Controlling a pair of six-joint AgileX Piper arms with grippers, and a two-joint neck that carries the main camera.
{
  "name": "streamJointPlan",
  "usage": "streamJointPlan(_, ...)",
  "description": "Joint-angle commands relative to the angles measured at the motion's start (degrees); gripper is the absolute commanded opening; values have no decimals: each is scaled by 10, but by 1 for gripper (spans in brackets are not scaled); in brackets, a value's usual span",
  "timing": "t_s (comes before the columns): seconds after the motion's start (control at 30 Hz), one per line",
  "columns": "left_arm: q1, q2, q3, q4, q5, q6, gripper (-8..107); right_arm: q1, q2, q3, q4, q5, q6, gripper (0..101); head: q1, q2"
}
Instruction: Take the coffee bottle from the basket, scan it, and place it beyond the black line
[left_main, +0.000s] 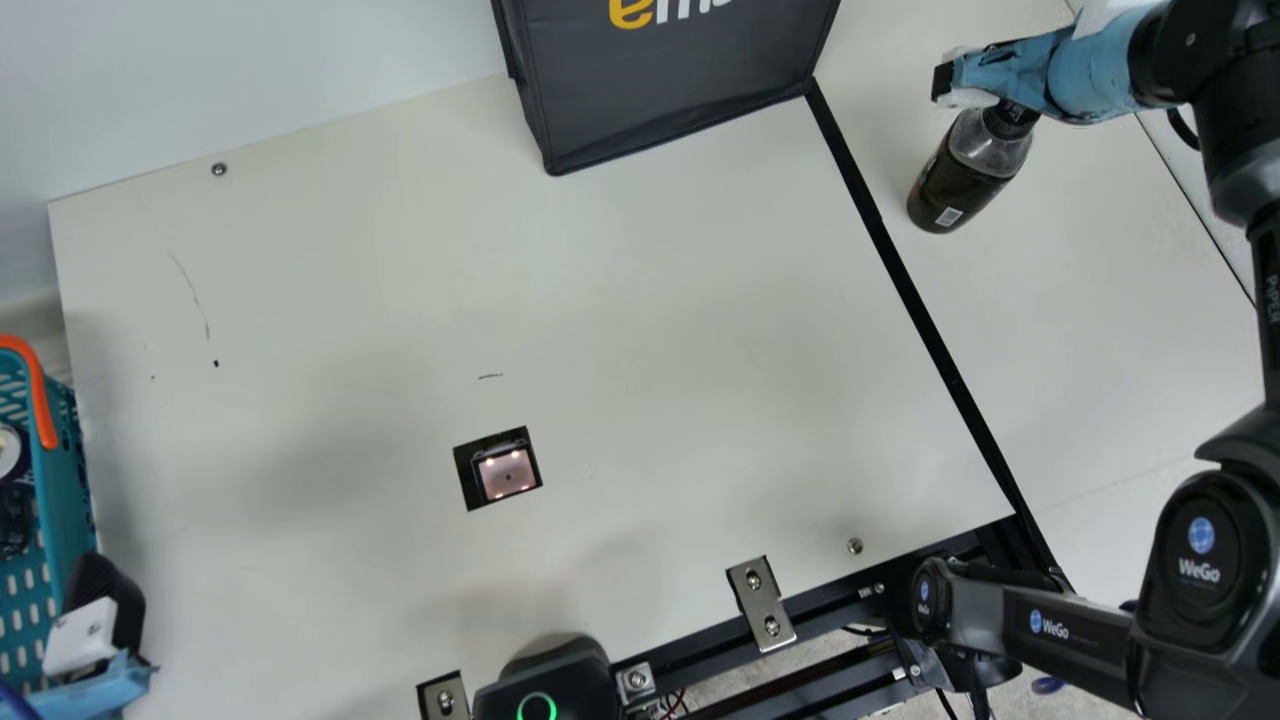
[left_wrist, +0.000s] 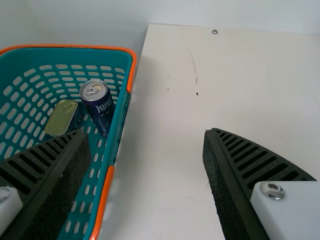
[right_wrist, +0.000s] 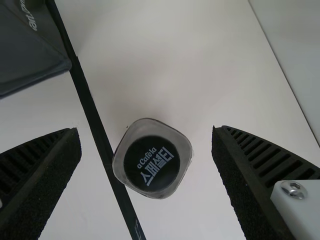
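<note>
Basket (left_main: 68, 480), teal with orange trim, at far left beside the table (left_main: 330, 300); drink can (left_wrist: 97, 102) and flat tin (left_wrist: 64, 118) inside. Left gripper (left_main: 98, 615) over the basket's near side, fingers wide apart, nothing between the pads; in its wrist view one finger overlaps the basket, the other the table.

Table cream, soft grey shadows on it. Toward the left: thin curved scratch (left_main: 190, 292), dark speck (left_main: 216, 363), screw (left_main: 219, 169) near the far edge. White wall (left_main: 240, 70) behind that edge. Scanner (left_main: 506, 473) set in a dark cutout, lit pinkish, short dark mark (left_main: 490, 376) farther back. Near edge: black device (left_main: 550, 685) with green ring, metal bracket (left_main: 760, 603) on black rail (left_main: 850, 580), grey floor (left_main: 740, 685) below.

Dark bag (left_main: 670, 85) at the far side, one corner at the black line (left_main: 905, 285), which runs slanting across the table.

Coffee bottle (left_main: 970, 170) right of the line, upright on the cream surface, base apart from the line. Right gripper (left_main: 950, 82) above its top, fingers wide, still higher than the cap, not gripping.
</note>
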Motion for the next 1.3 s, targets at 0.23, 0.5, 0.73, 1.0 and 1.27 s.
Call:
streamJointPlan(0.23,0,0,0,0,0,0,90,21,-18,-28,5,9,4,91,-16,-1)
streamJointPlan(0.5,0,0,0,0,0,0,90,60,-50,-40,-8,11,8,91,-16,-1)
streamJointPlan(0.73,0,0,0,0,0,0,90,98,-77,-38,-29,17,25,91,-16,-1)
streamJointPlan(1.0,0,0,0,0,0,0,90,142,-100,-34,-53,28,62,91,-16,-1)
streamJointPlan(1.27,0,0,0,0,0,0,90,191,-117,-34,-75,39,105,91,-16,-1)
